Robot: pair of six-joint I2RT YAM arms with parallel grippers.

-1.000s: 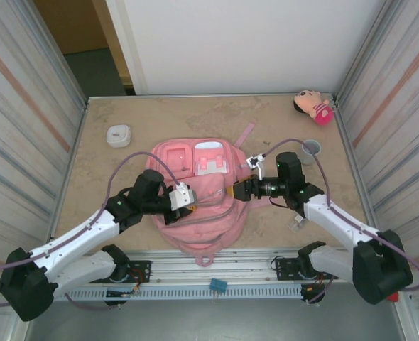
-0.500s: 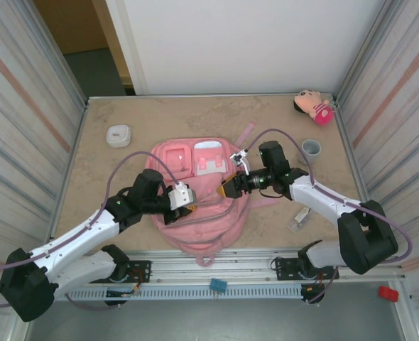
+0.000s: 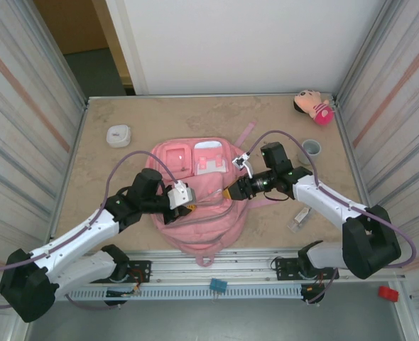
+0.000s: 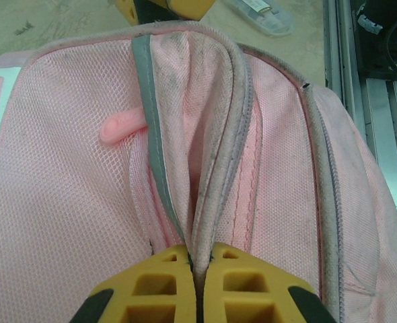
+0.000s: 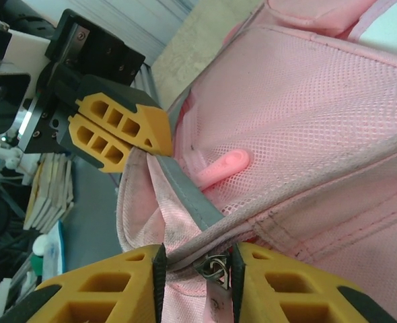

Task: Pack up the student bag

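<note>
Beige speckled tabletop runs between ribbed metal walls, and the student bag lies flat on it near my bases, pockets up. The plush doll, grey cup and small white case sit out on the table well apart from the bag, so I judge nothing is packed and I am at the step of getting the main compartment open.

My left gripper is pressed together on the grey-edged seam of the bag's mouth, holding a ridge of fabric up. My right gripper faces it from the other end of that seam, with the metal zipper pull between its fingers. The gap is narrow, but I cannot tell whether the pads actually bite the pull or merely flank it.

Next I need a firm pinch on that small pull. Then I need a steady draw along the zip track while my left side keeps the fabric taut. The pull is thin and could slip out.

A second ago my right gripper sat at the bag's right edge with its jaws wider. It has since reached in over the seam and narrowed. My left gripper has not moved.
</note>
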